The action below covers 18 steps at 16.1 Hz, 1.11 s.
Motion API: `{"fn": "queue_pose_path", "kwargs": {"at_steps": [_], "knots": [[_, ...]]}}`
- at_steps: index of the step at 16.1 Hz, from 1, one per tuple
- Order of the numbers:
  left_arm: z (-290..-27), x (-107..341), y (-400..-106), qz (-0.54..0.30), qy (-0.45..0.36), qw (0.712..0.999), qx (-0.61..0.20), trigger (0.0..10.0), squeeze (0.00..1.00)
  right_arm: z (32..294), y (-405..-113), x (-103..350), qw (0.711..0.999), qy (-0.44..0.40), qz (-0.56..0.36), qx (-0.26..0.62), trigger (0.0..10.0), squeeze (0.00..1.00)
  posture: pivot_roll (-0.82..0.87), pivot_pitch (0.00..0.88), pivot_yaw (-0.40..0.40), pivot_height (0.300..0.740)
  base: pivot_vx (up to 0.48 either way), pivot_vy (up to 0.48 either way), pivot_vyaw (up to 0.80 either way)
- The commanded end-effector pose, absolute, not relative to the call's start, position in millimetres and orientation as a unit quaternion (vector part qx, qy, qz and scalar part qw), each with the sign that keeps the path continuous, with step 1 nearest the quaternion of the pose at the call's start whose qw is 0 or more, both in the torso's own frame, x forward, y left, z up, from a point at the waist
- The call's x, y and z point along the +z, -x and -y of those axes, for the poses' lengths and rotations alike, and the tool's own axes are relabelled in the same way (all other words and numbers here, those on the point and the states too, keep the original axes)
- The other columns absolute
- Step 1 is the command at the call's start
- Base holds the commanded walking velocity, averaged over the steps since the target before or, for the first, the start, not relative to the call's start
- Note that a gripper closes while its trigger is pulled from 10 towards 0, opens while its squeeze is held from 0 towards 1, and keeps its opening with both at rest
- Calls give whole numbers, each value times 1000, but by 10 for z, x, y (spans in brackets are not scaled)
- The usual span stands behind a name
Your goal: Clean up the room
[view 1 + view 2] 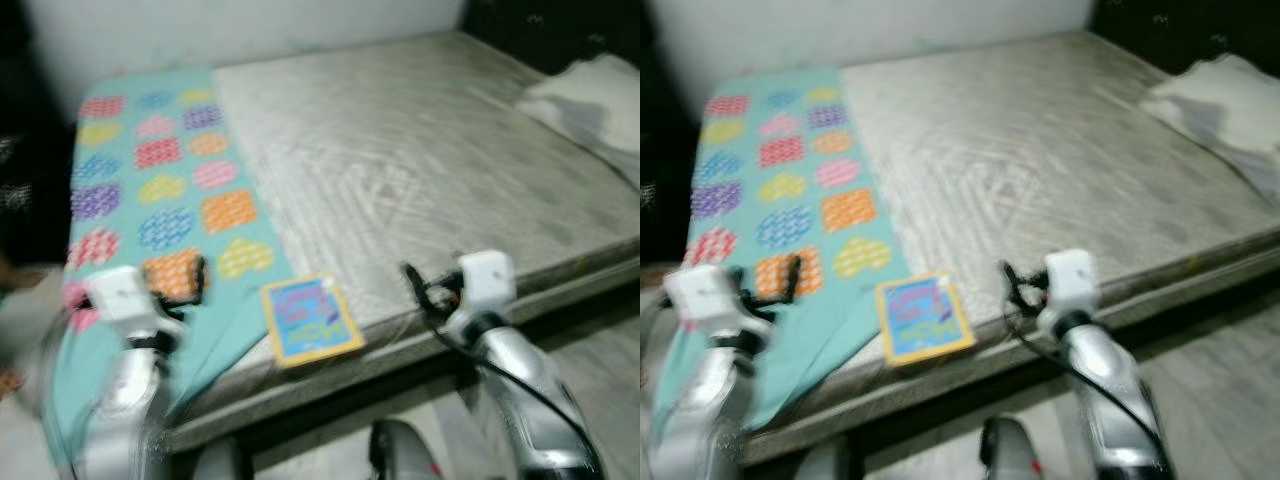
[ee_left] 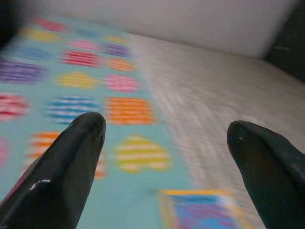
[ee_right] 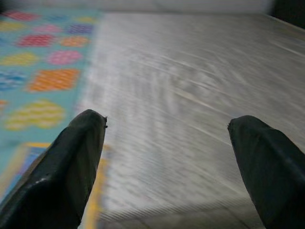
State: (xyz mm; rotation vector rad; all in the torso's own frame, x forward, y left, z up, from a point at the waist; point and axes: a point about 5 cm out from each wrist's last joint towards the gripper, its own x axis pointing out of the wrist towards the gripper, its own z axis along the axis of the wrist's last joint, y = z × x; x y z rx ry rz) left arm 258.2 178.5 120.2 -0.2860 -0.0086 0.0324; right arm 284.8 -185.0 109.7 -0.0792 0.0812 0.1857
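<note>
A bed (image 1: 430, 190) w/ a bare grey mattress is taking up most of the head views, w/ a pale wall (image 1: 250, 30) running behind it. A teal blanket (image 1: 165, 200) w/ coloured hearts is lying along the robot's left side of the mattress and hanging over the near edge. A book (image 1: 310, 320) w/ a yellow border and blue cover is lying flat at the near edge, partly on the blanket, btwn the two arms. White bedding (image 1: 590, 105) is sitting at the far right corner. Grey floor (image 1: 600, 340) is showing at lower right.

Left gripper (image 2: 164, 138) is hovering over the blanket near the bed's edge, fingers (image 2: 71, 157) spread apart, holding nothing. Right gripper (image 3: 167, 138) is hovering over the bare mattress just right of the book, fingers (image 3: 71, 162) also spread wide, nothing btwn them. Views are blurred.
</note>
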Motion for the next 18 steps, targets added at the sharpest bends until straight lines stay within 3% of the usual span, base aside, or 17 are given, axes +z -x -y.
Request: {"fn": "queue_pose_path", "kwargs": {"at_steps": [1, 10, 16, 18], "knots": [[-1890, 1194, -2555, 3, 134, 990, 33, 10000, 0, 1800, -2854, 1112, 994, 35, -38, 97, 10000, 0, -154, 70, 27, 623, 0, 0, 0], [-1900, 1184, -2562, -7, 134, 990, 36, 10000, 0, 1775, -2833, 1101, 993, 40, -39, 103, 10000, 0, -154, 83, 29, 623, 62, 0, 0], [-1905, 1196, -2558, -5, 137, 990, 42, 10000, 0, 1776, -2829, 1095, 992, 41, -42, 107, 10000, 0, -155, 95, 27, 543, 0, 0, 0], [-1907, 1198, -2557, -4, 138, 989, 43, 10000, 0, 1773, -2838, 1097, 992, 42, -42, 110, 10000, 0, -155, 95, 27, 538, 0, 0, 0]]}}
